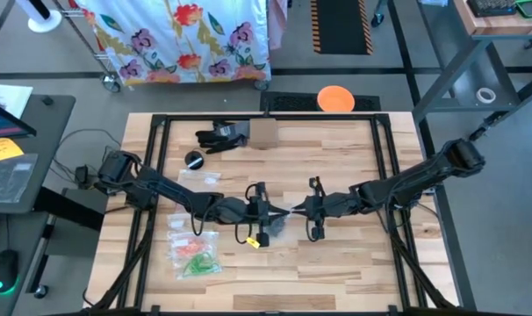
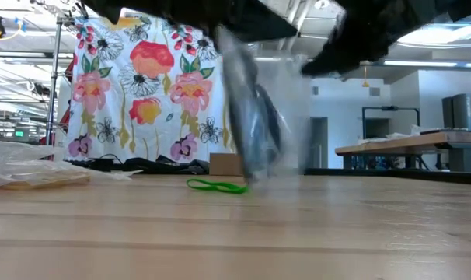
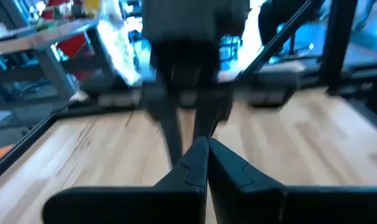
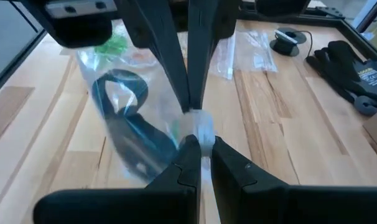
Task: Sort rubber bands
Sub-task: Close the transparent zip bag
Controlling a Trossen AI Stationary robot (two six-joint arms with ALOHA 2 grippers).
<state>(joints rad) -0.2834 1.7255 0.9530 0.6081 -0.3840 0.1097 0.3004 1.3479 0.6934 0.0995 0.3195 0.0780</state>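
You're looking at the wooden table (image 1: 336, 272) with both arms meeting at its middle. The left gripper (image 1: 273, 211) and right gripper (image 1: 294, 211) are facing each other tip to tip, only the right one pinching the top edge of one clear zip bag (image 4: 135, 134). The right wrist view is showing the right gripper's jaws clamped on that bag rim, and the low view is showing the bag (image 2: 259, 124) hanging above the table. Dark rubber bands (image 4: 123, 121) are sitting inside it. Beside the left arm, more clear bags (image 1: 194, 253) are lying flat with green, orange and red bands in them. One green rubber band (image 2: 216, 186) is lying loose on the wood just beside the hanging bag. Black gloves (image 1: 220, 135), a cardboard box (image 1: 263, 133) and a black spool of wire are resting at the far edge.
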